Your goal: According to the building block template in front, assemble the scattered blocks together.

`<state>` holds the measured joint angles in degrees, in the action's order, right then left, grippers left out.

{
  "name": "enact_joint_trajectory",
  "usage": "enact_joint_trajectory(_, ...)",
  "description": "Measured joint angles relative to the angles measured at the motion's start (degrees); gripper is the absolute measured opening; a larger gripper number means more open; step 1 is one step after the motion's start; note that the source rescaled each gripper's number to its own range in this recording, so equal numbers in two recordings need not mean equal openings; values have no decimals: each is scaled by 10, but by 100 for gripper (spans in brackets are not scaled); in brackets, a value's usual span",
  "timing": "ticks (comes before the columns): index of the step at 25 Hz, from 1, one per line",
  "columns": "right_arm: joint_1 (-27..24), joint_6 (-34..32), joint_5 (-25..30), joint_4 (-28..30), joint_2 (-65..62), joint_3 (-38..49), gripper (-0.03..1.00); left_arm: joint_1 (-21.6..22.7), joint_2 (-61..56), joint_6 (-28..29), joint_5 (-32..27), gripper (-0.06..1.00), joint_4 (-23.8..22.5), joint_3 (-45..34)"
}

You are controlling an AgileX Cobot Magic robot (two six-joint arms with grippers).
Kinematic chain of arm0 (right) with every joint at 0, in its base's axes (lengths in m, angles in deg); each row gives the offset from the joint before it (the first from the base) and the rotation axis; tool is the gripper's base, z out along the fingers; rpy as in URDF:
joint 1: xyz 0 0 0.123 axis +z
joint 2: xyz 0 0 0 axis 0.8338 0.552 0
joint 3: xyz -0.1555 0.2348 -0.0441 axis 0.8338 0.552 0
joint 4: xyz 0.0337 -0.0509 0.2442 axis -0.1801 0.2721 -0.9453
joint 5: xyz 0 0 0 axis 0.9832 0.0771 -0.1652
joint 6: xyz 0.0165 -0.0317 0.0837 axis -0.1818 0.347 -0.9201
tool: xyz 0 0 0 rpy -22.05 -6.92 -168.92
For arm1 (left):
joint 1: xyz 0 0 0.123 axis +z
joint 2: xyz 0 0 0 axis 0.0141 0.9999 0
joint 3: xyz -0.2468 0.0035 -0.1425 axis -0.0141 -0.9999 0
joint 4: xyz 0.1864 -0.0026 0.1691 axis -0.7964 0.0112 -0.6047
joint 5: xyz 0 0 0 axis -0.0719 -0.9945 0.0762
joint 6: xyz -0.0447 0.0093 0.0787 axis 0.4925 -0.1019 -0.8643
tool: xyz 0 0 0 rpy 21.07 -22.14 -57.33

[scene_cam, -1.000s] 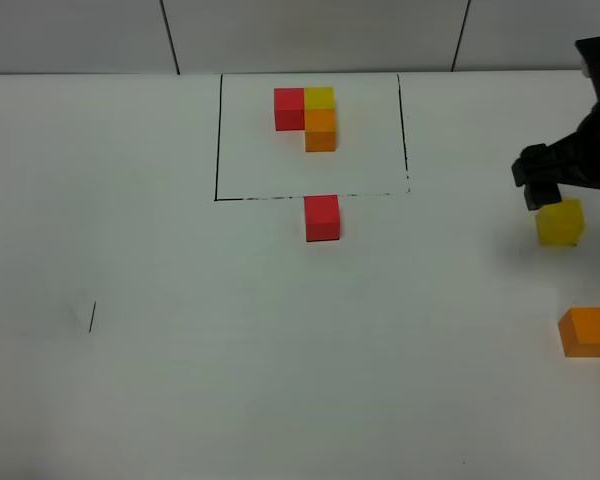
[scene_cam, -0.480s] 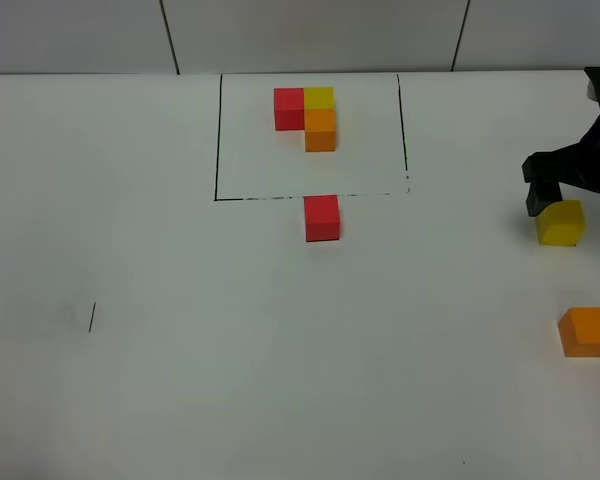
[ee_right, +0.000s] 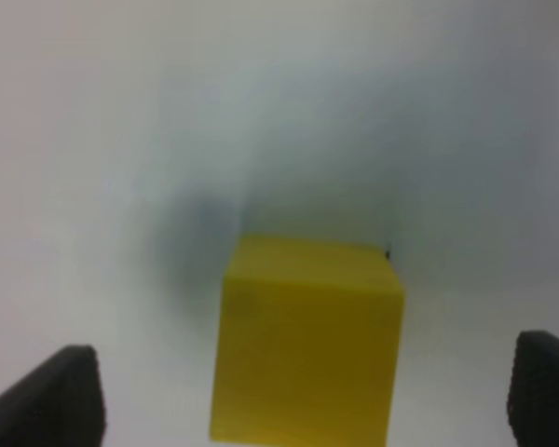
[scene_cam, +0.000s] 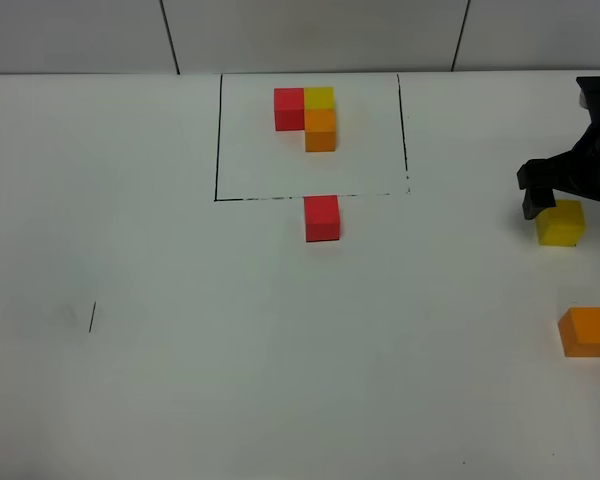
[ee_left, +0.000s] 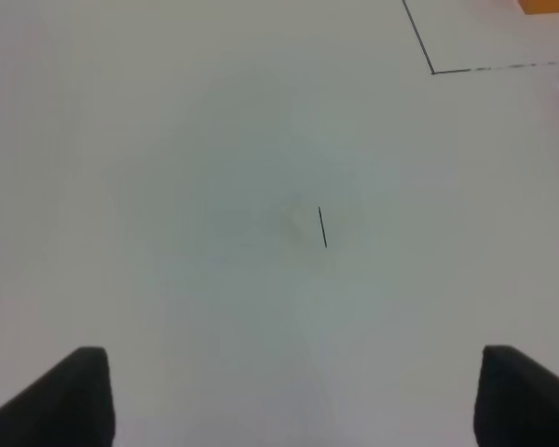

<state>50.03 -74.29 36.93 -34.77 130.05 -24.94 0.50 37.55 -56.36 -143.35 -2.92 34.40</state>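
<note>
Assembly status, item by item. Pattern: the block template point(scene_cam: 309, 115), an L of red, yellow and orange, sits inside the outlined rectangle point(scene_cam: 218, 140) at the far side of the bench point(scene_cam: 180, 350). The red is to the left of the yellow, and the orange is on the near side of the yellow. Loose red cube point(scene_cam: 322, 217): stands alone just outside the rectangle's near line, almost straight in front of the template and touching no other cube. It is judged to be the likely starting piece for the copy. Loose yellow cube point(scene_cam: 561, 222): far to the right, resting on the bench and well apart from the red one. Loose orange cube point(scene_cam: 587, 331): nearer the camera on the right edge, apart from the yellow one and not yet handled. Right pincer point(scene_cam: 572, 200): set wide, with one jaw on either side of the yellow cube. The wrist view shows bench visible between each jaw and the cube, so nothing is gripped. Left pincer point(ee_left: 298, 396): set wide, holding nothing, over bare bench near a short pen mark point(ee_left: 322, 226). Assessment: no two loose cubes are joined. The yellow one is about to be picked up, and both it and the orange one remain to be placed against the red one to match the L.
</note>
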Motion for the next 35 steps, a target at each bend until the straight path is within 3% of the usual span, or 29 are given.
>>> enact_joint_trajectory(12,0,-1,-27,5,36,0,75,0,0,0,0,74,0,0)
enact_joint_trajectory(32,0,-5,-26,16,53,0,75,0,0,0,0,74,0,0)
enact_joint_trajectory(35,0,-6,-24,18,54,0,70,0,0,0,0,74,0,0)
